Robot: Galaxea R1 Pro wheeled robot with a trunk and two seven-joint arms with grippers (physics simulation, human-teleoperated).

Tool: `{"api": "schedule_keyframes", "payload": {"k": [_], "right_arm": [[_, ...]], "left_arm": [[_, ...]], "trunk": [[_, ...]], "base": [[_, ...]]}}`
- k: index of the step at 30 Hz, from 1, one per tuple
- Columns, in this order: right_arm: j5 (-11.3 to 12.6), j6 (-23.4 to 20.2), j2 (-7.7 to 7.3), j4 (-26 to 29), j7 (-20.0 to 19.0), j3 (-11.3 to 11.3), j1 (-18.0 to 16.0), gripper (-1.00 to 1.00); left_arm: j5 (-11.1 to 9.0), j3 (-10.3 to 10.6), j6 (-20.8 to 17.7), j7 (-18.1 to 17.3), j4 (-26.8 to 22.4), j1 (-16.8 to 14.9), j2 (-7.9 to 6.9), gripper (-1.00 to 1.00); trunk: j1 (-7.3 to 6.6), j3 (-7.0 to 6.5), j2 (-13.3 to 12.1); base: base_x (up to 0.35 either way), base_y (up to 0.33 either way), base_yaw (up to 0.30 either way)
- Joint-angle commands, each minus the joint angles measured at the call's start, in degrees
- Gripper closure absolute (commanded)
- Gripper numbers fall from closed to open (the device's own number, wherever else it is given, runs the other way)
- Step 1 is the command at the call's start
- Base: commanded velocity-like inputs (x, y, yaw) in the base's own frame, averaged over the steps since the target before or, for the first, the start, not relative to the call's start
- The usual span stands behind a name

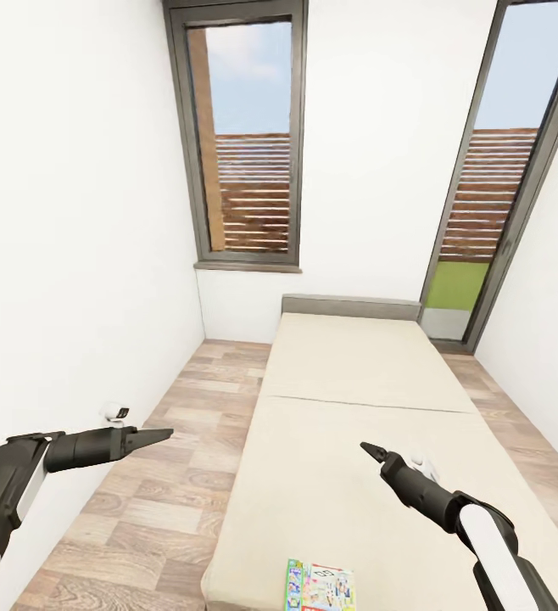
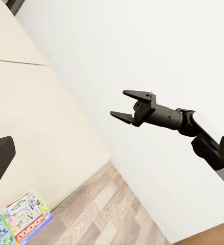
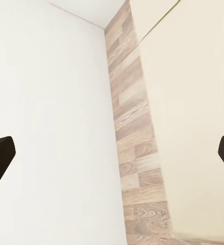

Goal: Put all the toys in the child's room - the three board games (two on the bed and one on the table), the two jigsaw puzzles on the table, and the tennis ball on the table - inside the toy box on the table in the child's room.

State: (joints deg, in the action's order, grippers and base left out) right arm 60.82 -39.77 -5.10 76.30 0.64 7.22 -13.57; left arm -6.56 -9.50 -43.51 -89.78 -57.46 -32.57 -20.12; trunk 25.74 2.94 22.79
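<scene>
Setting: a narrow room with white walls, wood-plank floor (image 1: 143, 501) and two tall dark-framed windows (image 1: 247, 136) on the far wall at 12 o'clock.

Bed: the low wide bed with plain beige mattress and dark grey frame (image 1: 355, 407) runs from 6 o'clock toward 12 o'clock in the head view, with its grey headboard against the far wall.

Board game: one small flat printed box lies on the near end of the mattress at 6 o'clock. The left wrist view shows it flat near the mattress corner; it is white and blue with a red logo (image 2: 29, 217), green-edged (image 2: 0, 229) and partly cut off by the frame edge.

Left gripper: the black two-finger left gripper (image 1: 162, 435) hangs over the floor at 8 o'clock, pointing toward the bed. Its fingers stand wide apart, one hiding the other in the head view, and hold nothing. It is well apart from the box.

Right gripper: the black two-finger right gripper (image 1: 369, 449) hangs above the mattress at 5 o'clock, pointing toward 10 o'clock. In the left wrist view its fingers (image 2: 123, 105) stand apart with nothing between them. It is above and beyond the box, not touching it.

Right wrist view: the floor strip between the white wall and the mattress edge.
</scene>
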Motion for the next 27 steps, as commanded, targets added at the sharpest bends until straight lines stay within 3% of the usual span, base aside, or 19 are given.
{"api": "schedule_keyframes", "payload": {"k": [1,10,27], "right_arm": [[0.2,-0.3,0.00,0.0,0.1,0.1,-0.1,-1.00],[0.2,-0.3,0.00,0.0,0.1,0.1,-0.1,-1.00],[0.2,-0.3,0.00,0.0,0.1,0.1,-0.1,-1.00]], "left_arm": [[0.0,0.0,-0.6,-0.2,0.0,-0.1,-0.01,-1.00],[0.1,0.0,-0.6,-0.2,0.0,-0.1,-0.02,-1.00],[0.0,0.0,-0.6,-0.2,0.0,-0.1,-0.02,-1.00]], "trunk": [[0.04,0.11,0.1],[0.04,-0.48,0.1],[0.04,-1.84,0.1]], "base": [[0.000,-0.190,-0.056],[0.000,-0.155,-0.130],[0.000,-0.012,-0.176]]}}
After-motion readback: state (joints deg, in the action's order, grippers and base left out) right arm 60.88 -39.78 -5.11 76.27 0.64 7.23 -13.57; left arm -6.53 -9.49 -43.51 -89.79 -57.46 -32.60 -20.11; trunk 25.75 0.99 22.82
